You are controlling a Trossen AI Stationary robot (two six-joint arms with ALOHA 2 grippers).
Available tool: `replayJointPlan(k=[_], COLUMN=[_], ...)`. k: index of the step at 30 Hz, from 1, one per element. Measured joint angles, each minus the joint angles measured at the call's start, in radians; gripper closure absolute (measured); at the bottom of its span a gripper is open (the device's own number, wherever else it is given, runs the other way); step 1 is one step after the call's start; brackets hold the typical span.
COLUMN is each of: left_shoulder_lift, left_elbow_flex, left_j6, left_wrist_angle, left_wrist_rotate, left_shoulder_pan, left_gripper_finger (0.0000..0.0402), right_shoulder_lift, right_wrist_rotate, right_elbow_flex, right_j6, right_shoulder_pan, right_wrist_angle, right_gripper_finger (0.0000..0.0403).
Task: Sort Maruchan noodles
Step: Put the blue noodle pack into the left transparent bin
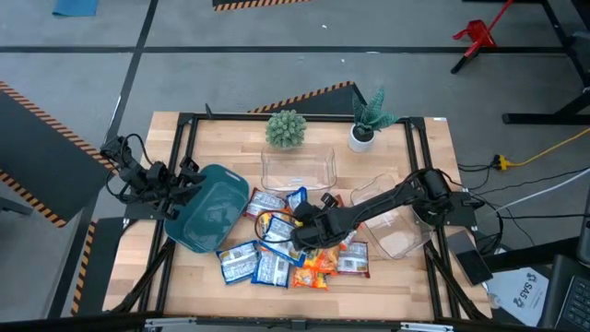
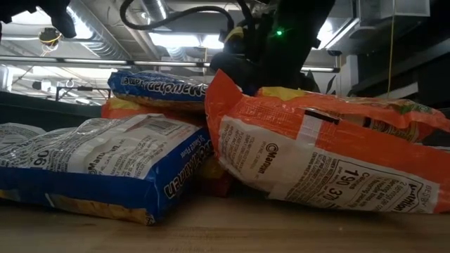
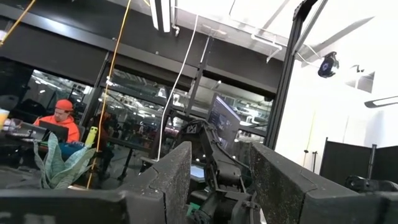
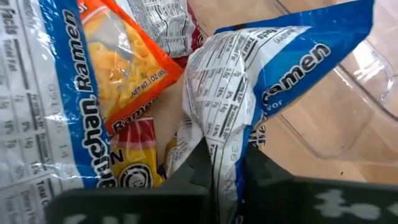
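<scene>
My right end effector [image 4: 225, 163] pinches a blue packet [image 4: 249, 87] mid-desk — lifting it clear for sorting; the left end effector [image 3: 219, 180] waits spread.

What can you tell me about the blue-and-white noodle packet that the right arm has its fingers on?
The blue-and-white packet is a flat, crinkly plastic ramen wrapper, its white back printed with nutrition text and a blue band reading "Ramen". The right gripper has its dark fingers shut on one edge, puckering the plastic there. It tilts up from the pile, beside an orange packet and against the rim of a clear plastic tub. From above, it sits mid-table among the other packets.
</scene>
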Motion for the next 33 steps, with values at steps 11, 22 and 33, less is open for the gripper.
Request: replayJointPlan(k=[11, 22, 33], left_shoulder_lift=[0.0, 0.0, 0.0], left_elbow_flex=[0.0, 0.0, 0.0], left_j6=[0.0, 0.0, 0.0], left_wrist_angle=[-0.028, -0.029, -0.029], left_wrist_rotate=[-0.086, -0.126, -0.126], left_shoulder_pan=[0.0, 0.0, 0.0], left_gripper_finger=[0.0244, 0.0244, 0.0244], right_shoulder_lift=[-0.002, 0.0, 0.012], right_wrist_rotate=[0.091, 0.206, 0.023], right_elbow_flex=[0.32, 0.464, 0.315], right_j6=[0.0, -0.015, -0.093], right_shoulder_pan=[0.001, -0.13, -0.262], right_wrist_angle=[-0.335, -0.297, 0.042], right_gripper_finger=[0.0387, 0.0387, 0.0387])
